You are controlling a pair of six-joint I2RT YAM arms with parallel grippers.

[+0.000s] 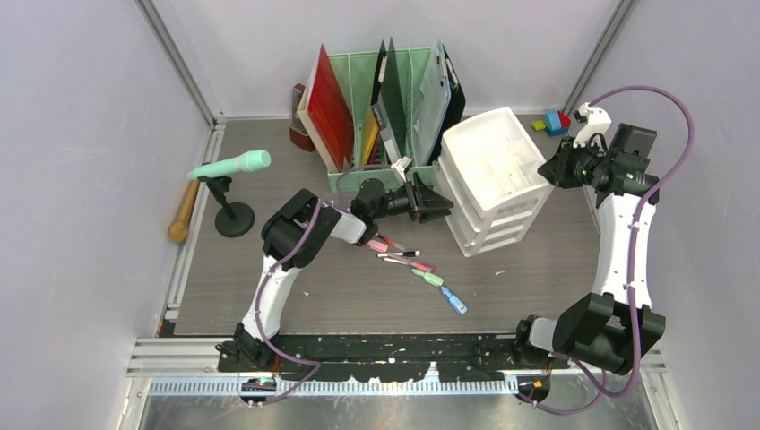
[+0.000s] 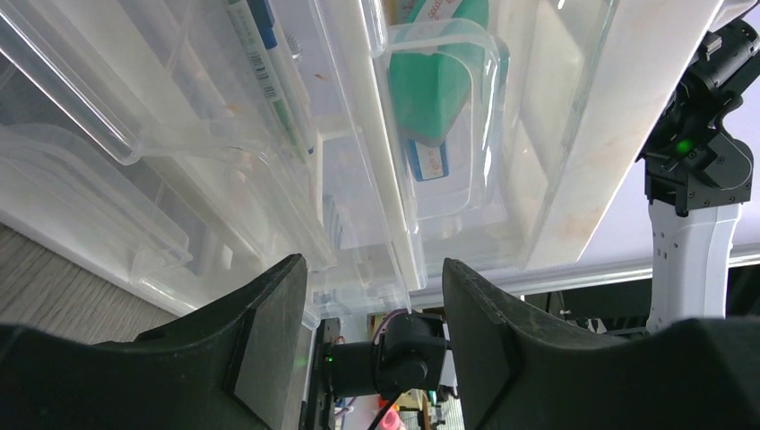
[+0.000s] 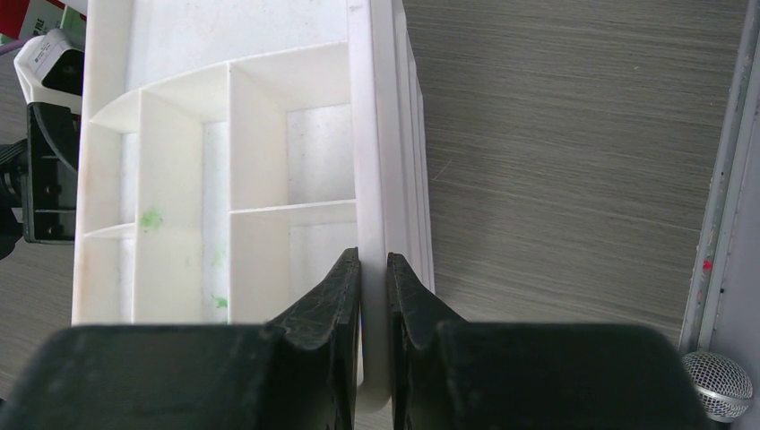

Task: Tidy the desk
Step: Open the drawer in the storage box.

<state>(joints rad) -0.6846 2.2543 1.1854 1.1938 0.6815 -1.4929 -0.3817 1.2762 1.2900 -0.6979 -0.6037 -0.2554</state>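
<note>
The desk is a grey-brown wood-grain top. A white drawer unit stands right of centre, with clear drawers. My left gripper is level with the drawer fronts. Its jaws are open, with a clear drawer lip just ahead of the tips and nothing clamped. My right gripper reaches over the unit's right side. It is shut on the rim of the top divided tray. Several markers lie loose on the desk in front of the unit.
A mint-green file rack with folders stands at the back. At the left are a mint microphone on a black stand and a wooden stick. Coloured blocks lie at the back right. Metal rails edge the desk.
</note>
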